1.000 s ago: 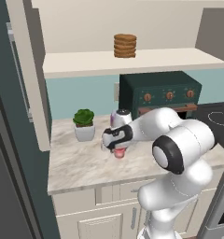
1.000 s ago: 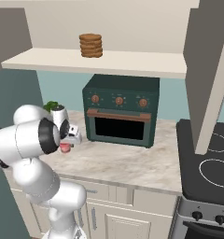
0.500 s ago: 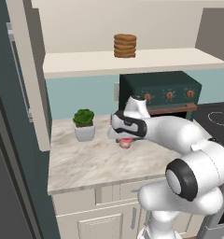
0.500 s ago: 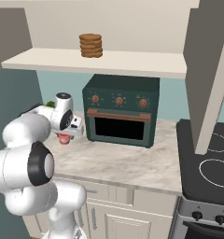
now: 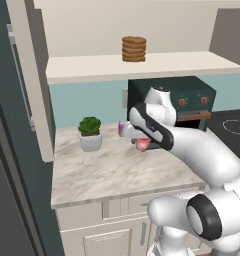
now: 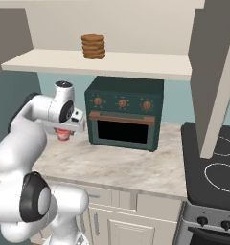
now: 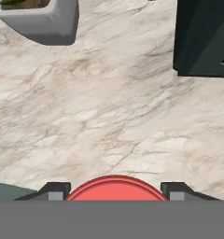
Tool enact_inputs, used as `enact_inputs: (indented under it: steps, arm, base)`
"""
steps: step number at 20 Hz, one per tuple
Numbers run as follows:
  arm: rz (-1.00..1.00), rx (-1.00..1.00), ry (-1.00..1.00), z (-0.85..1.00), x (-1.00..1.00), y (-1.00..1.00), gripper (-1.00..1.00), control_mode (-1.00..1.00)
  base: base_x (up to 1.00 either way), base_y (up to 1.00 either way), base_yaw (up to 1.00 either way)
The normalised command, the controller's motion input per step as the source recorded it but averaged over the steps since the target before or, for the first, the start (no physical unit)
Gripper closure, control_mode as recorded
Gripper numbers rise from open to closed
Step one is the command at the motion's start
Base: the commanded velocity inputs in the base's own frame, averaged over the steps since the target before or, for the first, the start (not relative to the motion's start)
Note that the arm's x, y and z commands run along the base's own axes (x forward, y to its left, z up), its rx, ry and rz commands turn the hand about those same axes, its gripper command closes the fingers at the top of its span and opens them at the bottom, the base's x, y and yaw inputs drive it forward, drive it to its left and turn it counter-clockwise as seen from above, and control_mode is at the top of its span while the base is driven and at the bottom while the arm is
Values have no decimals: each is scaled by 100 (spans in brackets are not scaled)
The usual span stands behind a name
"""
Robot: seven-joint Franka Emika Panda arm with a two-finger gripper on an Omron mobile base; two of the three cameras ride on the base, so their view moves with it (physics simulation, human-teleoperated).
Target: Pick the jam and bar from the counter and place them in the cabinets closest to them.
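Gripper clamped on the jam, one finger at each side of its red lid. Jam appears lifted clear of the counter, though the gap is hard to judge. It hangs just left of the green toaster oven, with the potted plant farther left.
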Motion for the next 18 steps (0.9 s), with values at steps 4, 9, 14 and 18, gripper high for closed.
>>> enact_inputs:
  steps: [4, 9, 14, 18]
  arm:
    - [4, 0, 2, 82, -36, -5, 100, -100]
    - [5, 0, 0, 82, -37, 0, 100, -100]
    - [7, 0, 0, 81, -37, 0, 100, -100]
    - [8, 0, 0, 66, -22, 0, 100, -100]
  base:
    - [0, 0, 0]
    - [0, 0, 0]
    - [0, 0, 0]
    - [0, 0, 0]
